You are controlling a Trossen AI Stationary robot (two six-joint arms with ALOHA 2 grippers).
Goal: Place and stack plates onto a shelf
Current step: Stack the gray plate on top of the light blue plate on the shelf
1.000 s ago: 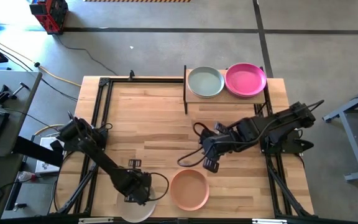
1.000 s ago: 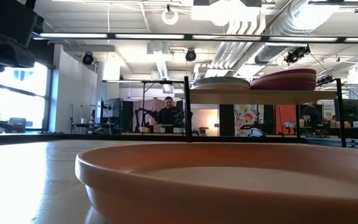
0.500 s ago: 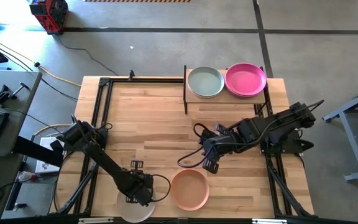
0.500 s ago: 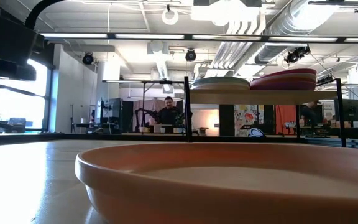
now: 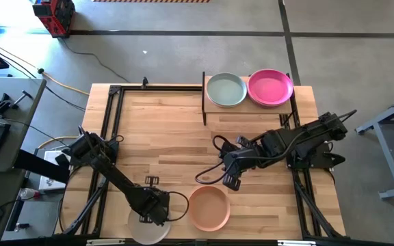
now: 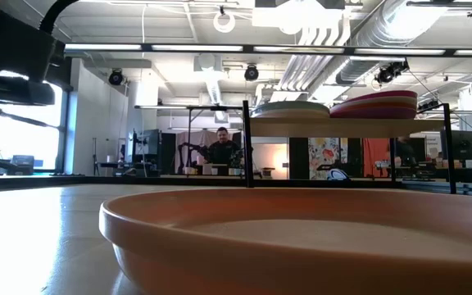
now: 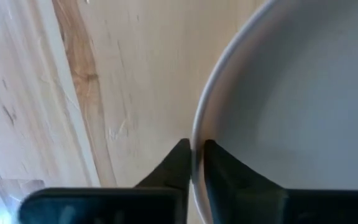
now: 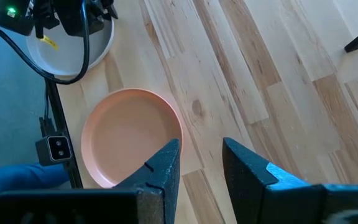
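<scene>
An off-white plate (image 5: pixel 146 229) lies at the table's near edge, left of middle. My left gripper (image 5: pixel 153 209) stands over its far rim and is shut on it. A salmon plate (image 5: pixel 208 208) rests flat on the table just to the right of it. My right gripper (image 5: pixel 228 176) hovers open above the table, just beyond the salmon plate (image 8: pixel 132 140), touching nothing. The shelf (image 5: pixel 247 106) stands at the far edge, right of middle. A pale teal plate (image 5: pixel 226 90) and a magenta plate (image 5: pixel 271 87) sit on it side by side. My left gripper pinches the off-white plate's rim (image 7: pixel 197 134) between its two fingers, one finger (image 7: pixel 219 165) inside the plate and the other (image 7: pixel 178 163) outside it. The fingers come from above, pointing down. The plate lies on the table.
Black frame rails (image 5: pixel 108 130) run along the table's left, far and right edges. The shelf's black posts (image 6: pixel 246 143) rise at its corners. Bare wood (image 5: pixel 163 137) spreads over the table's middle and left. A person (image 6: pixel 222 150) shows in the room far behind.
My left arm has shifted a little over the off-white plate. The plates and my right arm have stayed where they were.
</scene>
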